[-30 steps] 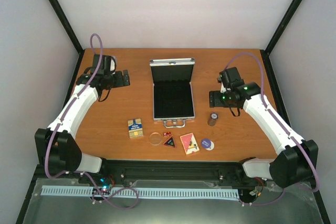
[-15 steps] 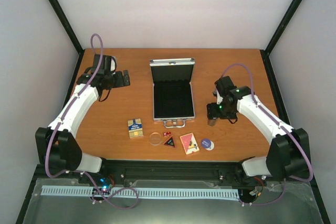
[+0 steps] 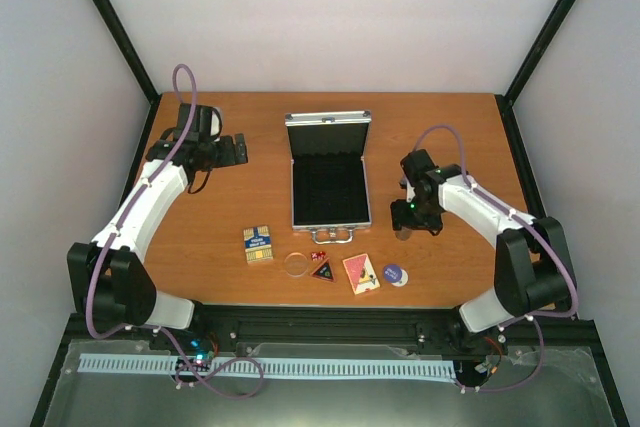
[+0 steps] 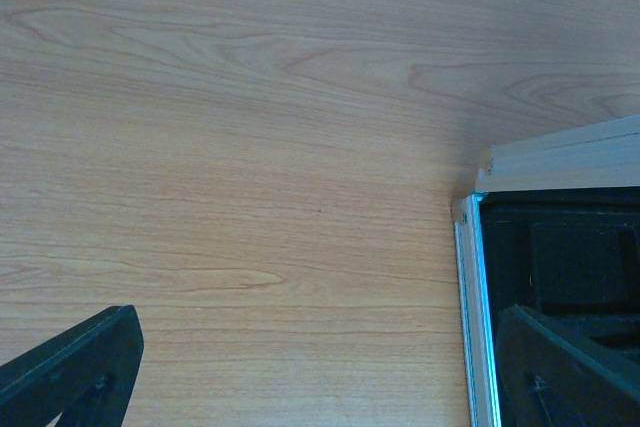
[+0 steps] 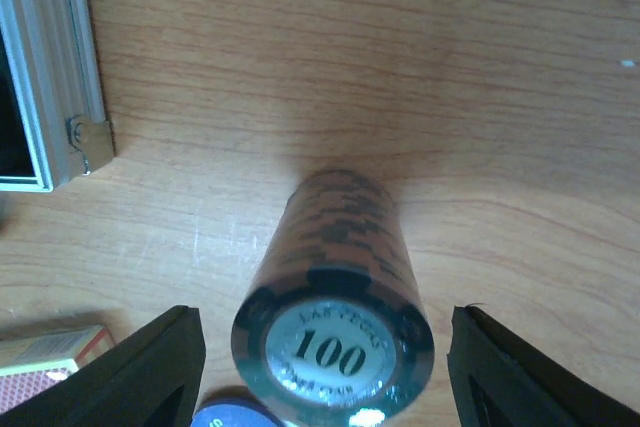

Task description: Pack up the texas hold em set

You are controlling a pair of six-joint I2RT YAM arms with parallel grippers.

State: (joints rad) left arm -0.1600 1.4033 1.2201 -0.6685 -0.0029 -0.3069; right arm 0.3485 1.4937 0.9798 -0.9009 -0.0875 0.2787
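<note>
Step in hand: judging by the pose, picking up the chips for the case.
Chip stack: the brown cylindrical stack of poker chips (image 5: 335,297) stands upright on the wooden table (image 3: 200,217), just right of the case's near right corner, its top chip marked 100.
Right gripper: the right gripper (image 5: 330,372) straddles the stack with its fingers apart. A gap shows on each side, so nothing is held.
Left gripper: the left gripper (image 4: 320,377) is spread wide and empty, at the far left beside the case's far left corner.
Case: the silver aluminium case with black lining (image 3: 330,187) lies open mid-table with its lid raised at the far side and no pieces visible inside.
Other pieces: along the near edge lie a blue-yellow card deck (image 3: 258,244), a clear disc (image 3: 296,264), red dice (image 3: 318,256), a black triangle (image 3: 323,272), a pink card deck (image 3: 360,273) and a blue disc (image 3: 395,274).
Doing it well: centre the stack between the pads and squeeze evenly across its full height, since loose chips could shear apart. Lift straight up and keep it vertical.
Watch for: the blue disc and the case corner are close by.
</note>
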